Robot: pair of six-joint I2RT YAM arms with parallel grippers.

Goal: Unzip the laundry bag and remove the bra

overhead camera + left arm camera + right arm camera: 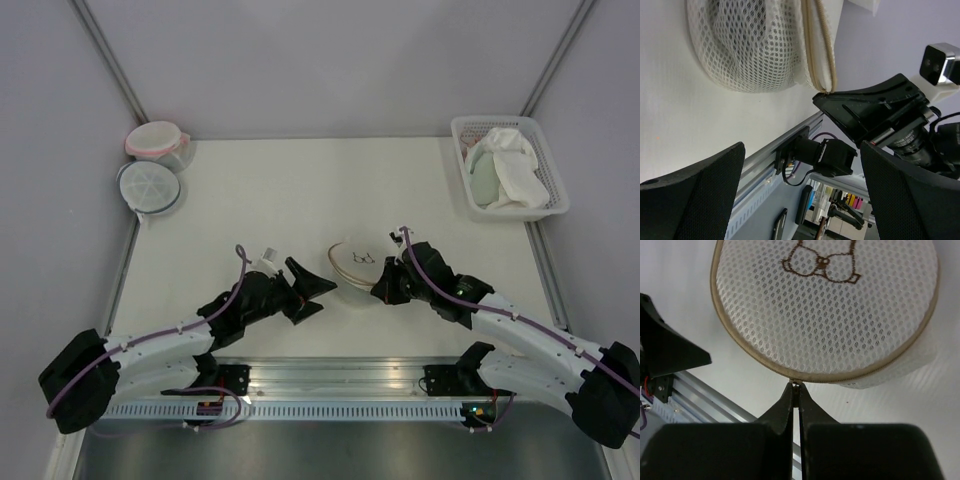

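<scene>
Far-left corner of the desk [300,190]: pink-rimmed tub [157,138] and blue-grey-rimmed tub [149,187] sitting just beside each other. Left hand [328,298] hovering just left of the laundry bag [355,265], fingers [695,200] spread wide, gripping nothing, not touching the bag. Laundry bag sitting mid-desk towards the near edge, tilting, drawn face leaning toward the right arm, mesh side resting on the desk. Zip [817,50] looking closed where it is showing. Right hand [796,387] clenching on the bag's tan rim, fingertips pressing together on the zip line. Far right: white basket [492,120] holding a white cloth [515,165] and a pale green cloth [484,180].
</scene>
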